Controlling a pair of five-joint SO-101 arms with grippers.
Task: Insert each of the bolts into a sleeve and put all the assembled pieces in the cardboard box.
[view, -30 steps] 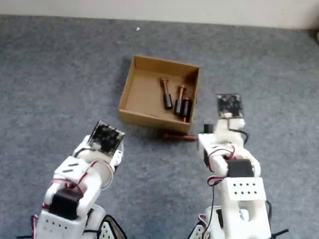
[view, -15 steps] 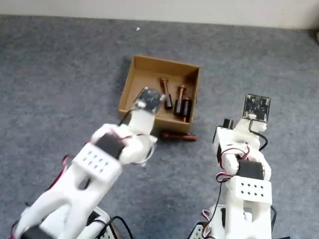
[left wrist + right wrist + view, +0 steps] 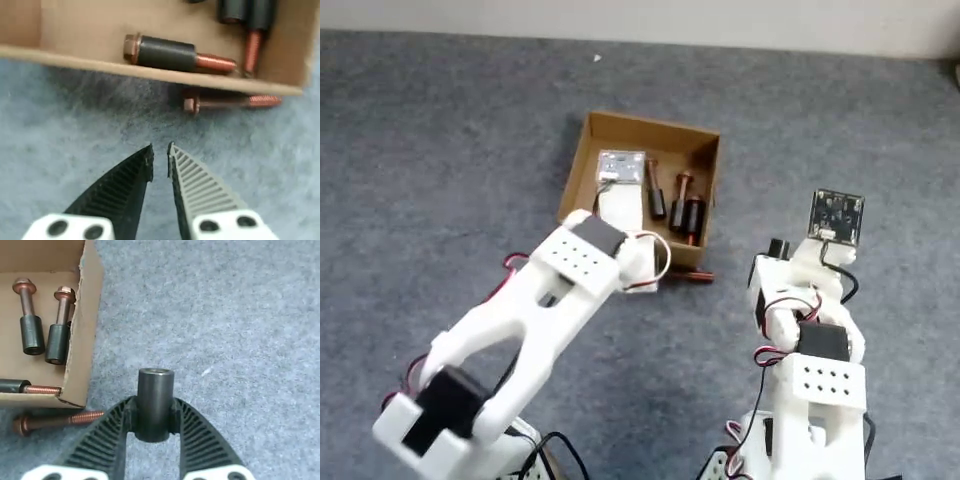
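Left arm point(image 3: 550, 300): one second ago tucked at the near left of the carpet, now swung out at full reach, with its wrist over the near wall of the cardboard box point(image 3: 650, 122).
Left gripper point(image 3: 160, 152): empty. The jaws are barely parted, with a thin slit between the tips. It points down at the carpet, just short of the loose bolt.
Cardboard box: unmoved. Four assembled pieces point(image 3: 655, 200) lie inside.
Loose bolt point(image 3: 692, 275): bare, without a sleeve. It lies on the carpet just outside the box's near wall and along it, where it was before.
Right arm point(image 3: 805, 330): shifted slightly rightward early in the second and has kept still since.
Right gripper point(image 3: 152, 409): clamped on the sleeve point(image 3: 155, 387), which stands upright with its bore open at the top, above the carpet near the box's corner.
Assessment: one pairing appears to remain. The left arm's advance likely begins the pickup of the last bolt. The jaws would probably need to widen before they can close around the shank.
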